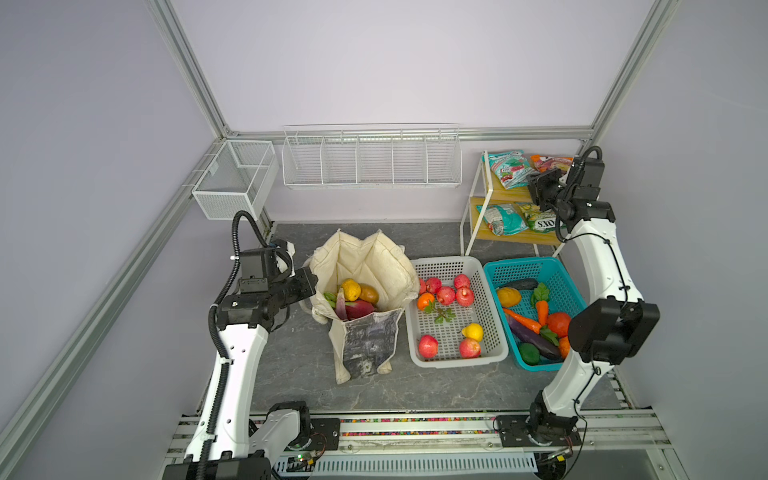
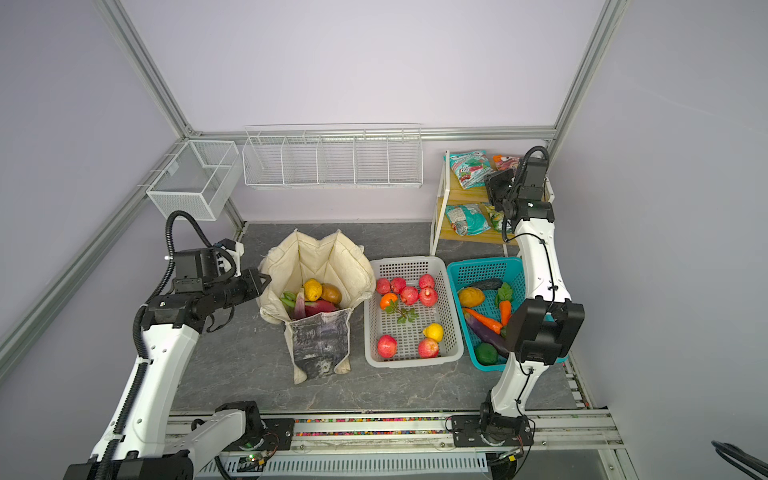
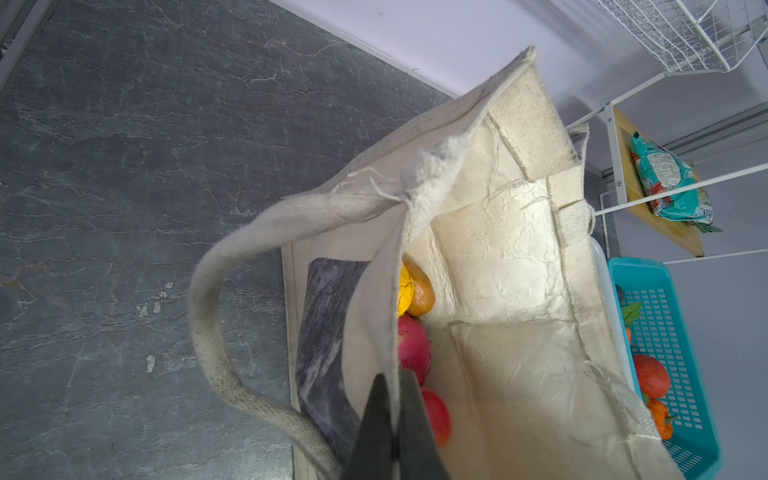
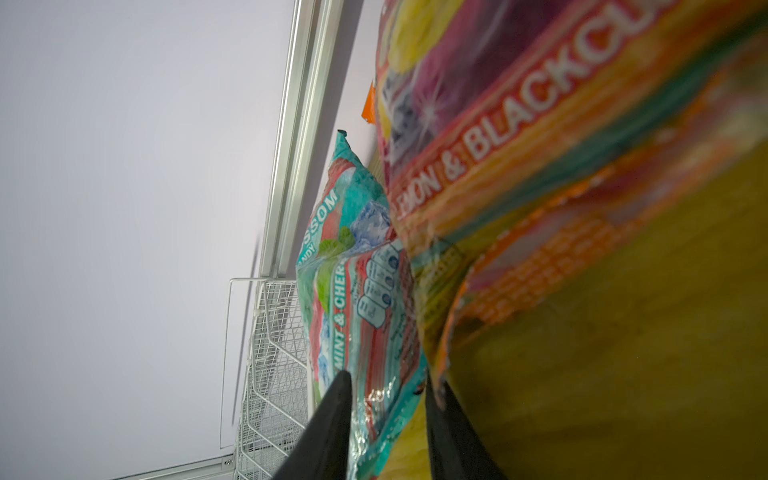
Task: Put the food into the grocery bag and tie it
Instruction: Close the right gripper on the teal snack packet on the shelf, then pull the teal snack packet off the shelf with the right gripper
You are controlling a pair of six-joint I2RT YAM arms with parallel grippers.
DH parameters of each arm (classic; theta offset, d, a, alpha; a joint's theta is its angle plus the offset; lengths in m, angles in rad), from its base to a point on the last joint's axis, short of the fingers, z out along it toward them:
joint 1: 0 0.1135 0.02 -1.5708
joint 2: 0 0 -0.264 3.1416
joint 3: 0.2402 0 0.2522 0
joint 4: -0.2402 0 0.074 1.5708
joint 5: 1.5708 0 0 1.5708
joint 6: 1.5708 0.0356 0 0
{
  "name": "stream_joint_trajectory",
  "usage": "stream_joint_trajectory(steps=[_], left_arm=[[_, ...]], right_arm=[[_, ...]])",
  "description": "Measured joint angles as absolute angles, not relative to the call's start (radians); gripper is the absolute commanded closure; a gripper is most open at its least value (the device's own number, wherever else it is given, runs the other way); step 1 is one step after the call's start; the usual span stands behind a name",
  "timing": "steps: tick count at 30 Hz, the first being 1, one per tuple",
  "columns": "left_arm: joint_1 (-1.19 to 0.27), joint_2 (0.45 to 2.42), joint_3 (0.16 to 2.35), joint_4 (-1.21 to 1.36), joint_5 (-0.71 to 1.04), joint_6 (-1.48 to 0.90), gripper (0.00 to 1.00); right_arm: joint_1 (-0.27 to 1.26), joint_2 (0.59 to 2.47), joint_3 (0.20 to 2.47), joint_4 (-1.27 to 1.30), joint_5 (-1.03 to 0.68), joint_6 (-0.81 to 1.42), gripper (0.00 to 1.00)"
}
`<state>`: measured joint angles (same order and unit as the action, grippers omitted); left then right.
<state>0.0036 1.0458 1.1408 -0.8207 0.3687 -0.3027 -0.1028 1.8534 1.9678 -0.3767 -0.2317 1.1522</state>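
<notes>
Step in hand: packet pickup. Left tool (image 3: pixel 392 386) is pressed together on the grocery bag (image 1: pixel 365 266) rim, holding it open left of the tabletop (image 1: pixel 299 374) centre. Right tool (image 4: pixel 386 386) pinches the teal snack packet (image 4: pixel 353 270) on the shelf (image 1: pixel 500 193) at the far right corner. Next: lift clear, carry over the bag mouth, release.

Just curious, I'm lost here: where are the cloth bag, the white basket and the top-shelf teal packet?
cloth bag (image 1: pixel 365 259): in a top view, its cream inner wall.
white basket (image 1: pixel 457 362): in a top view, its front rim.
teal packet (image 1: pixel 509 168): in a top view, its printed front.
</notes>
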Motion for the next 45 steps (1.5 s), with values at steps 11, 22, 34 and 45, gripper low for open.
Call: stream_joint_trajectory(steps=[11,22,34,45], left_arm=[[0.004,1.046,1.141,-0.82,0.375,-0.303,1.0],[0.004,1.046,1.141,-0.82,0.375,-0.302,1.0],[0.004,1.046,1.141,-0.82,0.375,-0.303,1.0],[0.004,1.046,1.141,-0.82,0.376,-0.303,1.0]], right_arm=[[-0.103,1.867,1.954,-0.35,-0.225,1.176,0.86],[-0.103,1.866,1.913,-0.294,-0.225,1.187,0.93],[-0.067,1.861,1.949,-0.295,-0.223,1.171,0.93],[0.012,1.863,2.195,-0.322,-0.224,1.087,0.93]])
